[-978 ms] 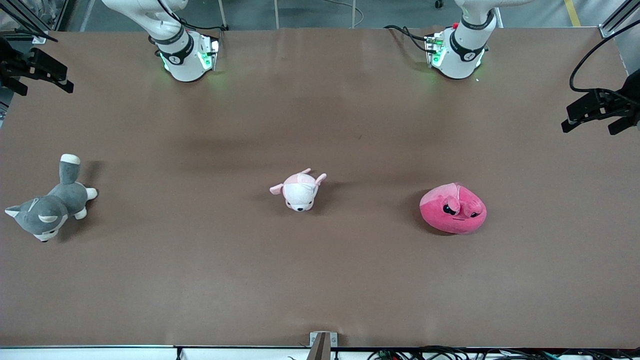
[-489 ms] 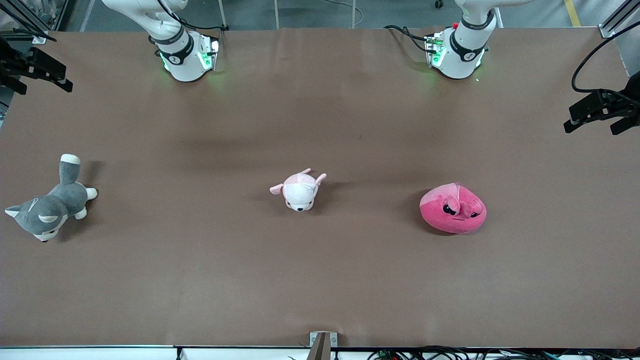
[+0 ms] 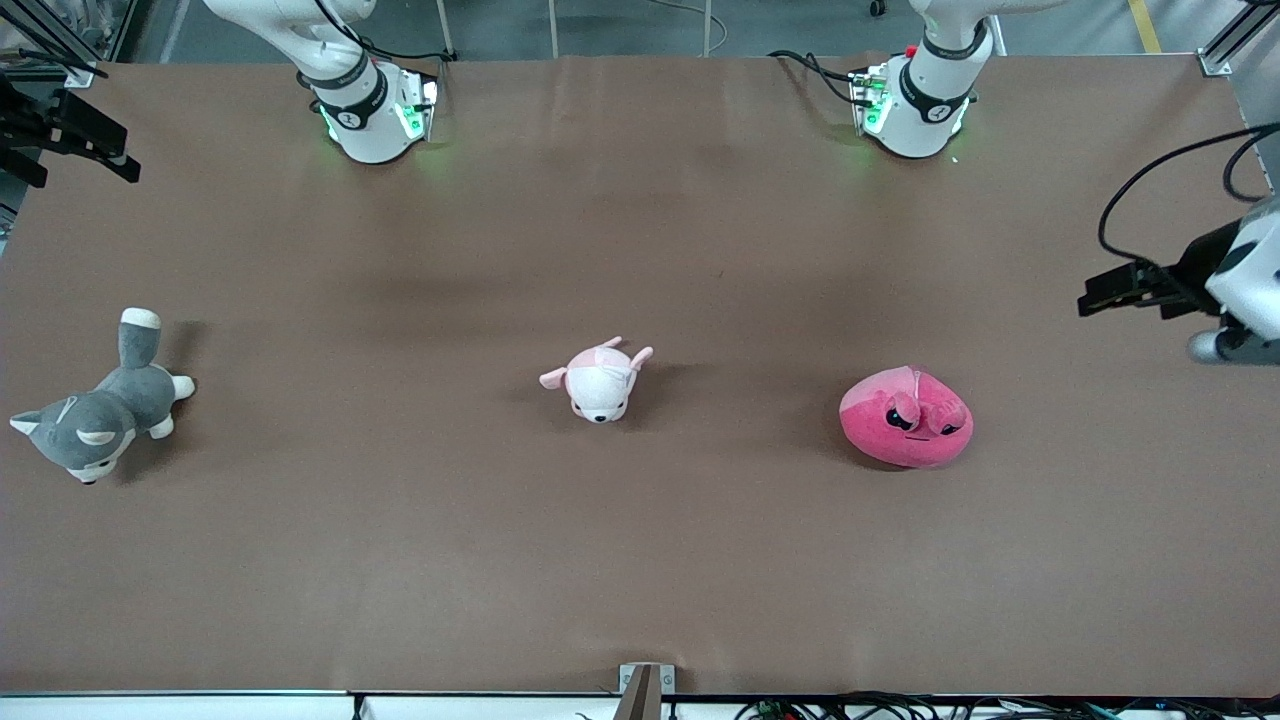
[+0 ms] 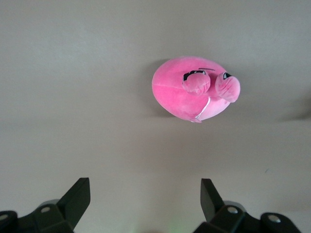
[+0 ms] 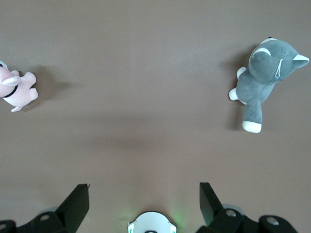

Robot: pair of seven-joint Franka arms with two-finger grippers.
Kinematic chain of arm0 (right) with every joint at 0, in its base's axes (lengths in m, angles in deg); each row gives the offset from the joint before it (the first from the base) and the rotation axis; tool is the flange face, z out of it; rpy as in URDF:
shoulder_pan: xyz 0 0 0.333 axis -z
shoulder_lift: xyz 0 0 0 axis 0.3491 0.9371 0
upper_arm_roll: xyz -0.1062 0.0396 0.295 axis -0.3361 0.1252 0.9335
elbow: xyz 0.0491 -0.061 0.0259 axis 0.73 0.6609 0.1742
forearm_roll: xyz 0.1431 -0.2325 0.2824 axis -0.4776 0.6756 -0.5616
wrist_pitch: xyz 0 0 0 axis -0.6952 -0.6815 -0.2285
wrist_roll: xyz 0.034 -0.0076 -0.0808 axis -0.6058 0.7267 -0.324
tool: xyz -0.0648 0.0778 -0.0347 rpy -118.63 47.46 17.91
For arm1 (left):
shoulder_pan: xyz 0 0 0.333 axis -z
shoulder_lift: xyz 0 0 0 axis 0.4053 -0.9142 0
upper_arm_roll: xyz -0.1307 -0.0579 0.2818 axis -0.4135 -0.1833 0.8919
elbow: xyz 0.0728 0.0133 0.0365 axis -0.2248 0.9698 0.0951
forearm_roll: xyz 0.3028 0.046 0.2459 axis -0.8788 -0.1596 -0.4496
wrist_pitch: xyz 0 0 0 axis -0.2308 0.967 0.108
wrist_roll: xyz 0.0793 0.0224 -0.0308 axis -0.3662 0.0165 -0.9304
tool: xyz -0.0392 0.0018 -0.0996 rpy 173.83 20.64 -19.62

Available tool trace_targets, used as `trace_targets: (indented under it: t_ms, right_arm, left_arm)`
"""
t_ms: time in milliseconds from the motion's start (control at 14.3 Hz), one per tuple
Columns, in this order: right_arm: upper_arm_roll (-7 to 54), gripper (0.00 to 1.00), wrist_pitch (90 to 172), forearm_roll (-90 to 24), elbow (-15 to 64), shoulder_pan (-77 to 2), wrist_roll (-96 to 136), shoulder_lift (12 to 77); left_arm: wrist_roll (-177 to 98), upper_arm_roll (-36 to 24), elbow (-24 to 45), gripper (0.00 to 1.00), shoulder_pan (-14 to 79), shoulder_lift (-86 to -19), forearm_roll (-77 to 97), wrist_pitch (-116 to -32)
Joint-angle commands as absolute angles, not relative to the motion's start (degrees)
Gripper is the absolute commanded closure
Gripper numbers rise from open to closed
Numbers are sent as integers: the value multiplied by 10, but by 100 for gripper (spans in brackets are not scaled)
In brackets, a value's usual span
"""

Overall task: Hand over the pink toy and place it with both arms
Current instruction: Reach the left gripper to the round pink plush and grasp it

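**A:** Front view first. What are you seeing?

**B:** I'm seeing the left gripper (image 3: 1100, 298) hanging in the air over the left arm's end of the table (image 3: 640, 560), its black fingers pointing toward the middle. The right gripper (image 3: 95, 150) is hanging over the right arm's end, waiting. The pink toy (image 3: 907, 417), a round hot-pink plush blob, is lying on the brown matte table at about eight o'clock from the left gripper, well apart from it.

**A:** Left wrist view?

**B:** I'm looking down between widely spread jaws holding nothing. The toy (image 4: 194, 93) is lying at about one o'clock, droopy eyes and ear flaps showing.

**A:** Right wrist view?

**B:** The jaws are standing wide there too, empty. A grey and white husky plush (image 5: 265, 80) is at two o'clock, a small white and pale-pink plush (image 5: 17, 90) at ten.
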State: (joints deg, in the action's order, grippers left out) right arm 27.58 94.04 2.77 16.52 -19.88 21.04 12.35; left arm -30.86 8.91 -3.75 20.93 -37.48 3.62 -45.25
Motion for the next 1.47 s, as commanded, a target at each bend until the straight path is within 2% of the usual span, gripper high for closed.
trace_targets:
  t_ms: [0,349,419,699,978,1397]
  right_arm:
    - [276,0,944,36,166,-192,210,133]
    - [275,0,972,34,166,-189,207,184]
    - [275,0,973,32,165,-182,207,211]
    - [275,0,998,31,160,-160,203,263]
    - [276,0,996,33,163,-167,212,262]
    - [278,0,997,33,163,-168,213,261]
  left_arm:
    - [-301,88,-50,0,213,-386,24,-447]
    - [-368,81,-46,1,235,-421,30,-464]
    - [-384,80,-47,1,241,-434,29,-467]
    - [-412,80,-47,7,265,-465,30,-509]
    - [-424,80,-46,12,270,-504,29,-544]
    - [-436,80,-45,13,270,-555,29,-599]
